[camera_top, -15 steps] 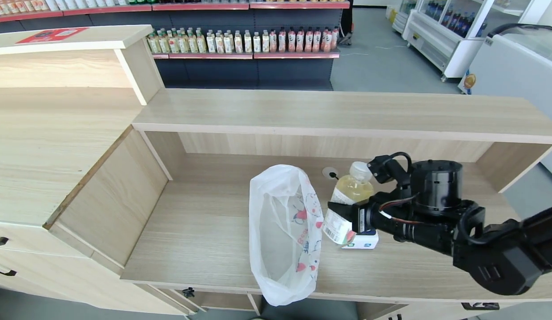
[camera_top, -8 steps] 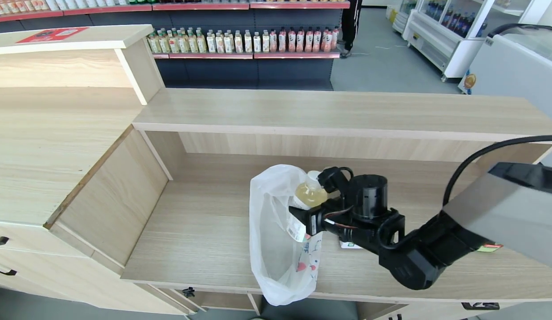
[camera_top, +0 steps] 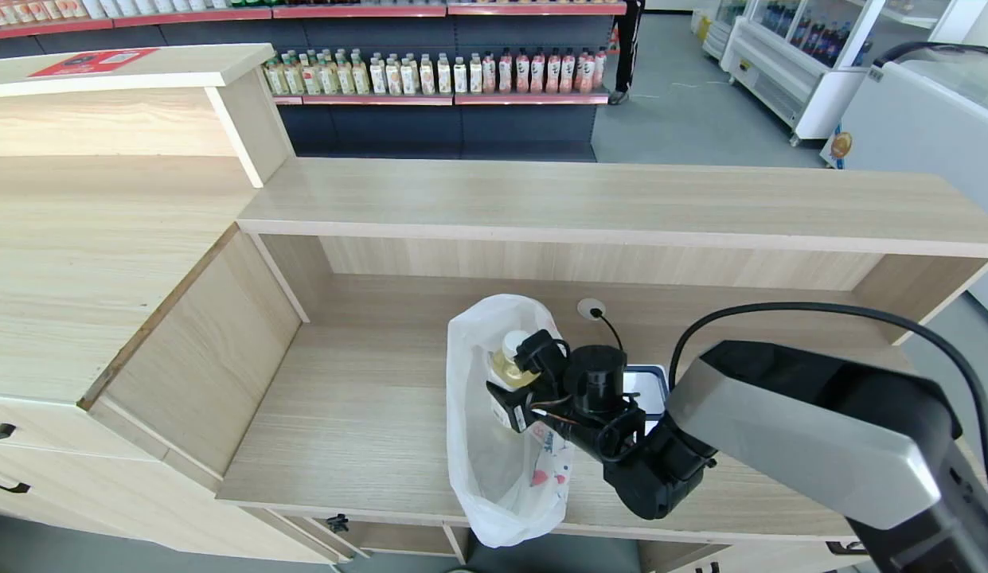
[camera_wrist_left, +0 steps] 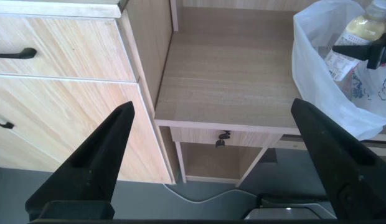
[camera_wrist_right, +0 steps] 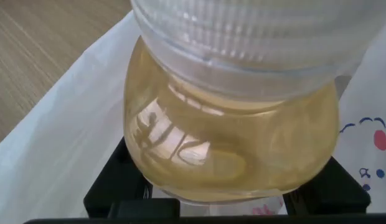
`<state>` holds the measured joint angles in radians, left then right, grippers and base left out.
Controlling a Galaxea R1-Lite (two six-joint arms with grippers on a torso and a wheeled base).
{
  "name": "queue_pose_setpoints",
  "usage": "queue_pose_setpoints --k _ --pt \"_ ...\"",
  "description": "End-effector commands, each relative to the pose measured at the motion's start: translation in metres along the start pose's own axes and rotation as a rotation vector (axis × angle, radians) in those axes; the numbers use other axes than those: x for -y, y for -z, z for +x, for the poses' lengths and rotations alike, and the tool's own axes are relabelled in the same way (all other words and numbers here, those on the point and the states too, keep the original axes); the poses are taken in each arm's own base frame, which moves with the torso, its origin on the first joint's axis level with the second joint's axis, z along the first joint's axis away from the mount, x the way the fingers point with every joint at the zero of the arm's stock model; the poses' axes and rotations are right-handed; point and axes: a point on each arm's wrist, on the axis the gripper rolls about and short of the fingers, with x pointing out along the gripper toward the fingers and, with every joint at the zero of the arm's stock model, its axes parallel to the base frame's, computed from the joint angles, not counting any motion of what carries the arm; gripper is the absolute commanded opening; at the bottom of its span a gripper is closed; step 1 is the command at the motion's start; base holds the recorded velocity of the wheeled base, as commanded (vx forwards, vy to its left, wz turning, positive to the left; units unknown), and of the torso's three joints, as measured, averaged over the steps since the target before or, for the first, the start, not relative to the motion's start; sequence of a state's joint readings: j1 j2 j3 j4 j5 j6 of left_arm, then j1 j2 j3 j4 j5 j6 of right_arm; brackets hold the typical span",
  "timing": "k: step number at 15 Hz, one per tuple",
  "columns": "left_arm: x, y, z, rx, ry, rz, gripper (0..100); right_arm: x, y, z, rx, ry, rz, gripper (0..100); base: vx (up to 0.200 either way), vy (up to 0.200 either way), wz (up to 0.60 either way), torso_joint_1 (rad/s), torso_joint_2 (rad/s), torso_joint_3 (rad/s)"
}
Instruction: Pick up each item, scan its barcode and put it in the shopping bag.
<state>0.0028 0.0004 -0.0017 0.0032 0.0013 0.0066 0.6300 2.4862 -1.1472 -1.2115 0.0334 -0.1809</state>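
The bag (camera_top: 482,477) is printed with red and blue figures on translucent white, the bottle (camera_top: 504,372) is filled with pale yellow liquid and capped in white, and the counter (camera_top: 366,414) is grained in light wood.

Right arm (camera_top: 804,430), at 4 o'clock in the head view, is wearing a boxy silver-grey casing and going matt black toward the wrist. A black cable (camera_top: 780,305) is arching over the casing at its 12 o'clock. A black cylindrical housing (camera_top: 597,372) is capping the wrist. Left gripper (camera_wrist_left: 213,104) is showing two plain black wedge-shaped fingers (camera_wrist_left: 87,168).
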Motion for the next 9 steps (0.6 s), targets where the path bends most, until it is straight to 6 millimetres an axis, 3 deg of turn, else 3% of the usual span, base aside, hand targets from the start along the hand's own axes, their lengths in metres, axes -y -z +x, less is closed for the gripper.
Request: queue_pose_setpoints --k 1,5,6,8,9 --pt "0.000 0.000 0.000 0.000 -0.001 0.000 100 -0.005 0.026 0.016 0.002 0.000 -0.023 0 0.000 0.000 0.00 0.000 0.00 0.000" --pt "0.000 0.000 0.000 0.000 -0.001 0.000 100 -0.006 0.033 0.020 0.003 0.009 -0.025 0 0.000 0.000 0.00 0.000 0.00 0.000" --pt "0.000 0.000 0.000 0.000 -0.001 0.000 100 -0.006 0.033 0.019 0.002 0.009 -0.025 100 0.000 0.000 0.00 0.000 0.00 0.000" --pt "0.000 0.000 0.000 0.000 -0.001 0.001 100 -0.005 0.026 0.017 0.022 0.009 -0.009 100 0.000 0.000 0.00 0.000 0.00 0.000" --pt "0.000 0.000 0.000 0.000 -0.001 0.001 100 -0.004 0.010 0.015 0.050 0.010 0.042 100 0.000 0.000 0.00 0.000 0.00 0.000"
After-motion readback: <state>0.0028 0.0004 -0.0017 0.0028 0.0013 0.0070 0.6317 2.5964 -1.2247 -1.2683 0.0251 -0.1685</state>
